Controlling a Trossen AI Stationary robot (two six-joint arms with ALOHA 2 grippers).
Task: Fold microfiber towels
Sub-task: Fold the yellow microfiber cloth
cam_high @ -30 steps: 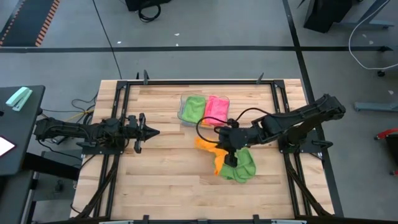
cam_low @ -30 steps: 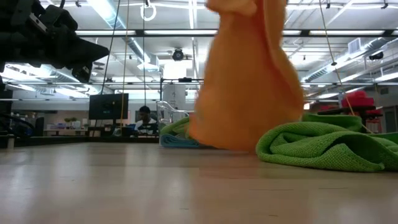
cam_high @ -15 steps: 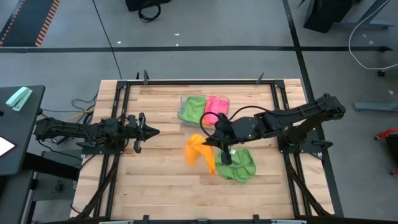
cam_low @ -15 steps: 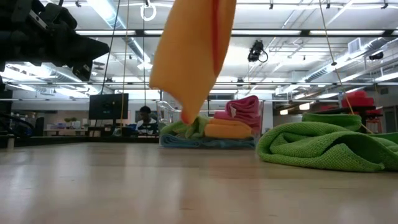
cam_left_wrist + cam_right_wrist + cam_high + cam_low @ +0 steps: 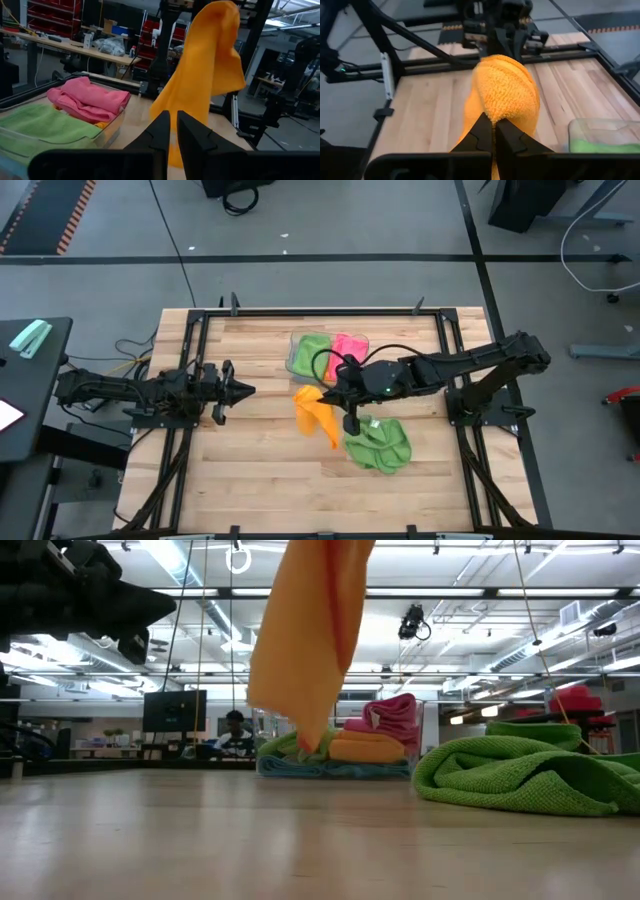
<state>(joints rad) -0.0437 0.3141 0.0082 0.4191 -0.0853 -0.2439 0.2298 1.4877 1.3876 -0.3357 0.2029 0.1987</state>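
An orange microfiber towel (image 5: 315, 412) hangs over the table's middle with my right gripper (image 5: 493, 131) shut on it. In the low view its lower tip (image 5: 311, 738) is above the tabletop. A crumpled green towel (image 5: 378, 443) lies on the wood to its right. At the far side a clear tray (image 5: 292, 360) holds a folded green towel (image 5: 312, 352) and a pink towel (image 5: 348, 350). My left gripper (image 5: 248, 390) waits at the table's left, pointing level at the orange towel. A narrow slit shows between its fingers (image 5: 161, 131), which hold nothing. My right gripper pinches a bunched top part of the orange towel (image 5: 495, 115) between its two fingers; how many layers I cannot tell. The fingers come from the table's right, slanting down. The towel hangs slack below them, clear of the table.
Black frame rails (image 5: 320, 312) run around the wooden tabletop. Bare wood (image 5: 270, 470) lies along the near side and between the two arms. A person (image 5: 233, 730) sits far off in the room behind.
My right gripper has gone up and toward the table's left and far edge, carrying the orange towel. The towel has come away from the green towel and off the wood. It now hangs free nearer the tray. The green towel has stayed in place.
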